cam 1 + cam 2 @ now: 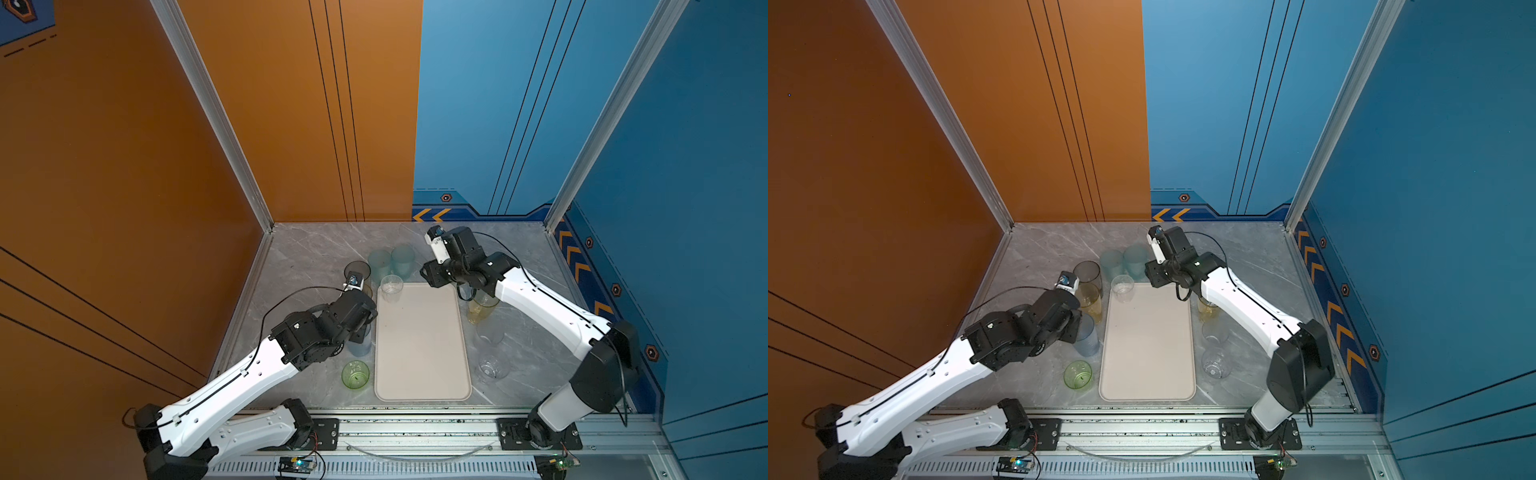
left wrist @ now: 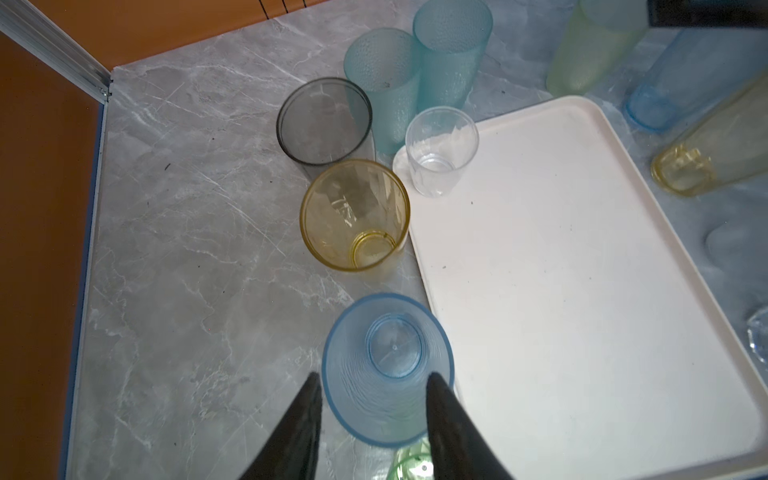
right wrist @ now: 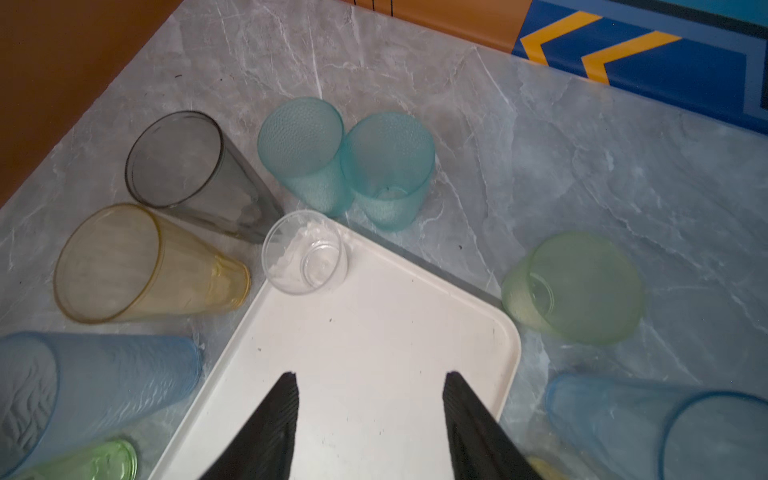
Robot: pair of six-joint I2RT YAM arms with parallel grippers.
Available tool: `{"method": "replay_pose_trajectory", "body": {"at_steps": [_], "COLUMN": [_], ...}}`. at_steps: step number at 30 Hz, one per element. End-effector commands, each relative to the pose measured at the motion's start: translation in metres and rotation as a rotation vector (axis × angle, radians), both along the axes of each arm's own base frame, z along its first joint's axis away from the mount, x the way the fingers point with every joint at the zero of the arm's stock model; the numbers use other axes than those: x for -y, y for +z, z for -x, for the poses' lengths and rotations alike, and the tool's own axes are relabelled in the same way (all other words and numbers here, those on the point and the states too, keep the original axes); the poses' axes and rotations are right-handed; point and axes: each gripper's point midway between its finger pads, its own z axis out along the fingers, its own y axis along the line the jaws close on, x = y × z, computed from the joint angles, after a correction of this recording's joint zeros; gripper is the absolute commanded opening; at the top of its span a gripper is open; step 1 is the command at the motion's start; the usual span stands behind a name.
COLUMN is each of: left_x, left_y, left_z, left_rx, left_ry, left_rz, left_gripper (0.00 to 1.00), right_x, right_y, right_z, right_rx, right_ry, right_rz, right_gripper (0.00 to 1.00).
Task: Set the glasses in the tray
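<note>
Left gripper [image 2: 373, 376] was open and empty, high above the light blue glass [image 2: 395, 345].
We judged the glass light, stiff and slippery: take it mid-wall. Just beside the glass lay the tray [image 2: 561, 270]; right gripper [image 3: 370, 374] hung empty above it, jaws apart.

Marble table [image 1: 311, 249], cream tray [image 1: 422, 353], scattered glasses [image 1: 355, 374]

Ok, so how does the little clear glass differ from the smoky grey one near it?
Tint: the clear glass is colourless, the grey glass is smoky dark. Height: the clear glass is short, the grey glass is tall. Place: the clear glass stands in a corner of the tray, the grey glass stands on the table outside it. Both are upright, mouth up and empty.
</note>
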Motion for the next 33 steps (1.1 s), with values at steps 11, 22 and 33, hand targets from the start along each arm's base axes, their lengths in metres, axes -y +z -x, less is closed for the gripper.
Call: {"method": "replay_pose_trajectory", "body": {"at_steps": [11,22,33], "left_x": [-0.044,-0.041,-0.041], "left_y": [-0.080,-0.108,-0.128], "left_z": [0.057,0.070,0.083], "left_rx": [-0.166,-0.270,-0.347], "left_ry": [0.276,0.310,0.326], "left_rz": [0.074,0.135,0.196], "left_gripper": [0.36,0.35,0.33], "right_x": [0.044,0.030,0.024], "right_y": [0.033,0.021,0.019], "right_z": [0.046,0.048,0.049], "right_rx": [0.089,0.043,0.035], "right_ry": [-0.039,-0.016,0.000], "right_rz": [-0.132,-0.179,-0.179], "right_gripper": [0.59,0.58,0.58]}}
